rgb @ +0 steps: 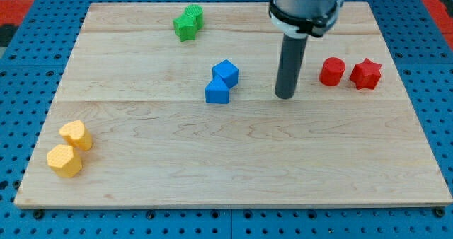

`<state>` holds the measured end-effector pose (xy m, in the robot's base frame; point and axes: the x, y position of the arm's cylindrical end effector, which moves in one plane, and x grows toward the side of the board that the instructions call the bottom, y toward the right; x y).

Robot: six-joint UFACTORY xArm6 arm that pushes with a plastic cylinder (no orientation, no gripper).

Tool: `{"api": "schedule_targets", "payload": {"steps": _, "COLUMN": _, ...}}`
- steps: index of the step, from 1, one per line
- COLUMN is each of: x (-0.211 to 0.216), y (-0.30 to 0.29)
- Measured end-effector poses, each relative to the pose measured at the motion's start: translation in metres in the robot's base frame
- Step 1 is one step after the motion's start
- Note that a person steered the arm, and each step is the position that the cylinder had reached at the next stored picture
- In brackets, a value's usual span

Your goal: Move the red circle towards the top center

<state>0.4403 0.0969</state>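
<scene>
The red circle (331, 71) stands on the wooden board (233, 168) at the view's right, a little above the middle height. A red star (366, 73) sits just to its right, close beside it. My tip (285, 95) rests on the board to the left of the red circle and slightly lower, with a clear gap between them. The rod rises from the tip to the arm's grey collar (304, 6) at the view's top.
A blue cube (226, 72) and a blue block (217, 92) touch each other left of my tip. Two green blocks (188, 22) sit at the view's top, left of centre. Two yellow blocks (76, 135) (64, 160) sit at the bottom left.
</scene>
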Motion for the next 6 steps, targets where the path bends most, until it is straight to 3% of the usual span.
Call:
{"api": "schedule_targets", "payload": {"steps": 2, "x": -0.011, "y": 0.094}}
{"api": "schedule_targets", "payload": {"steps": 6, "x": -0.123, "y": 0.074}}
